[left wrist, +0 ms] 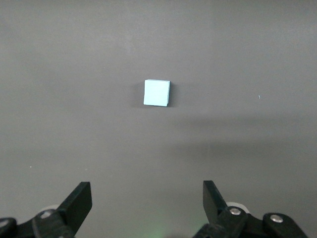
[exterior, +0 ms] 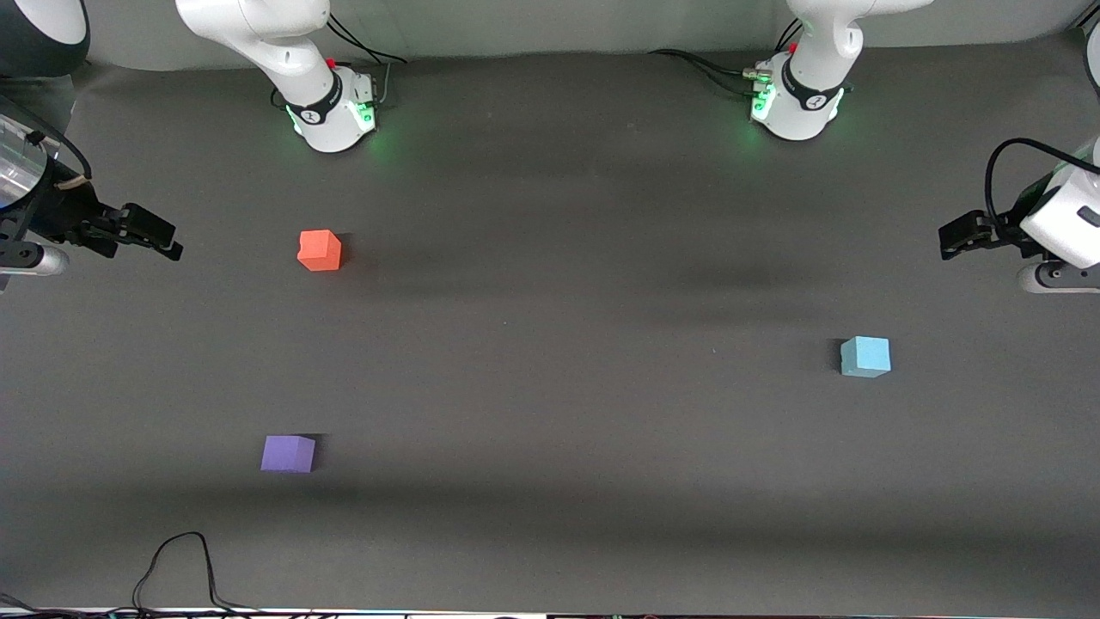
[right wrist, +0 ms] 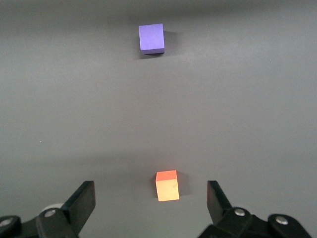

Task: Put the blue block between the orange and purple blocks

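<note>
The blue block (exterior: 864, 356) (left wrist: 157, 92) lies alone on the grey mat toward the left arm's end. The orange block (exterior: 320, 250) (right wrist: 167, 186) and the purple block (exterior: 288, 453) (right wrist: 151, 38) lie toward the right arm's end, well apart, the purple one nearer the front camera. My left gripper (exterior: 956, 237) (left wrist: 147, 191) hangs open and empty over the mat at its end of the table, clear of the blue block. At the other end my right gripper (exterior: 163, 239) (right wrist: 150, 191) hangs open and empty over the mat beside the orange block.
Both arm bases (exterior: 331, 116) (exterior: 797, 107) stand along the table's back edge with cables beside them. A loose black cable (exterior: 185, 563) loops on the mat near the front edge, nearer the camera than the purple block.
</note>
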Available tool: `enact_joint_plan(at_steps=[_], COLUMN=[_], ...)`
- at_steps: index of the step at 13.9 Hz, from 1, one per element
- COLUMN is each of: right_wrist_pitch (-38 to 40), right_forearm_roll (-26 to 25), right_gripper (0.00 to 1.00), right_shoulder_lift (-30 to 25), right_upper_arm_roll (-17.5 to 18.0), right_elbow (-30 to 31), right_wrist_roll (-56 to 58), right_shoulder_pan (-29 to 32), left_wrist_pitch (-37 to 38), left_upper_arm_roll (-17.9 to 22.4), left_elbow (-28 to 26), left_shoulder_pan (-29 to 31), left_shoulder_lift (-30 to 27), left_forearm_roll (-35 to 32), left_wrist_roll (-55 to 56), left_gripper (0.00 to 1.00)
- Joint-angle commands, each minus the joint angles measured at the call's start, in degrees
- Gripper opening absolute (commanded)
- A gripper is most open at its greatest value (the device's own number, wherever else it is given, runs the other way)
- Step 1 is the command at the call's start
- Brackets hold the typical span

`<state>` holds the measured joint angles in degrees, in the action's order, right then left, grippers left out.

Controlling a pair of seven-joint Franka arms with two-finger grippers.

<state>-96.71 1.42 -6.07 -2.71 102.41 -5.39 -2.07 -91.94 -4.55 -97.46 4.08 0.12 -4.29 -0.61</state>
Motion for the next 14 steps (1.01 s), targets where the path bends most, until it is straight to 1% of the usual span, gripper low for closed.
enact_joint_plan(at_steps=[1, 3, 5, 11, 13, 14], right_wrist_pitch=[0.1, 0.1, -0.1, -0.1, 0.2, 0.3], right_forearm_roll=[-0.8, -0.9, -0.9, -0.9, -0.9, -0.9], right_gripper=[1.00, 1.00, 1.00, 1.00, 1.00, 1.00], right_shoulder_lift=[-0.1, 0.0, 0.0, 0.1, 0.1, 0.1], right_upper_arm_roll=[0.0, 0.0, 0.0, 0.2, 0.2, 0.2], right_elbow=[-0.5, -0.5, -0.5, -0.2, -0.2, -0.1], right_wrist_roll=[-0.1, -0.2, -0.2, -0.1, -0.1, -0.1], right_shoulder_pan=[-0.3, -0.3, -0.3, -0.4, -0.4, -0.4], left_wrist_pitch=[2.0, 2.2, 2.5, 5.6, 5.5, 4.8], left_upper_arm_roll=[0.9, 0.9, 0.9, 1.0, 1.1, 1.1], left_elbow=[2.3, 3.4, 3.8, 4.6, 4.0, 2.3], left_shoulder_pan=[-0.7, -0.6, 0.0, 0.1, 0.1, 0.6], left_shoulder_lift=[0.9, 1.7, 2.1, 1.5, 0.8, 0.7], left_forearm_roll=[-0.2, -0.1, 3.1, 2.9, 2.9, 2.9], left_wrist_roll=[-0.3, 0.1, 0.2, 0.8, 0.7, 0.7], left_gripper=[1.00, 1.00, 1.00, 1.00, 1.00, 1.00])
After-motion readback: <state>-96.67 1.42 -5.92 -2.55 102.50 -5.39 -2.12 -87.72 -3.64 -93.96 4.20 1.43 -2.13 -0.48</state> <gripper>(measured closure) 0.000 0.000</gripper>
